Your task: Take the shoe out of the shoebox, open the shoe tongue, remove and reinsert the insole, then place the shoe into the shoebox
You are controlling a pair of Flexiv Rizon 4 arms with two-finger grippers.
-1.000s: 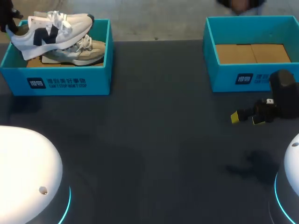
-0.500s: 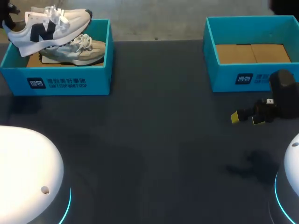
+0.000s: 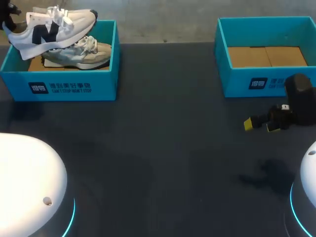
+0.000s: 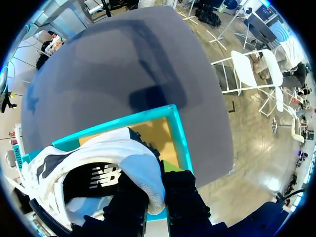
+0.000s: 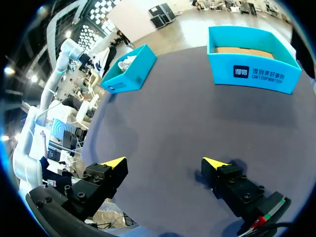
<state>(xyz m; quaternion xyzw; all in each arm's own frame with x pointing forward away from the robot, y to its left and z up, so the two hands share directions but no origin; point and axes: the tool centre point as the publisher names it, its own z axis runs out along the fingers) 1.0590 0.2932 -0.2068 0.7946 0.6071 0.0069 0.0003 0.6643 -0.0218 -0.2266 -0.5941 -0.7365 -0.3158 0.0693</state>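
A white shoe with a navy logo (image 3: 49, 28) hangs tilted over the left teal shoebox (image 3: 64, 88), heel toward the table's left edge. My left gripper (image 3: 8, 19) is shut on its heel. In the left wrist view the black fingers (image 4: 182, 197) clamp the heel collar of the white shoe (image 4: 98, 168) above the left shoebox's rim (image 4: 178, 133). A second, beige shoe (image 3: 81, 53) lies inside that box. My right gripper (image 3: 260, 124) hovers open over the table at the right, nothing between its yellow fingertips (image 5: 114, 163).
A second teal shoebox (image 3: 247, 84) stands at the back right, showing only its cardboard floor; the right wrist view has this box (image 5: 252, 74) ahead of the gripper. The dark table (image 3: 168, 148) stretches between the boxes.
The white shoe rose a little and shifted left with my left gripper, then held still. The right arm has not moved.
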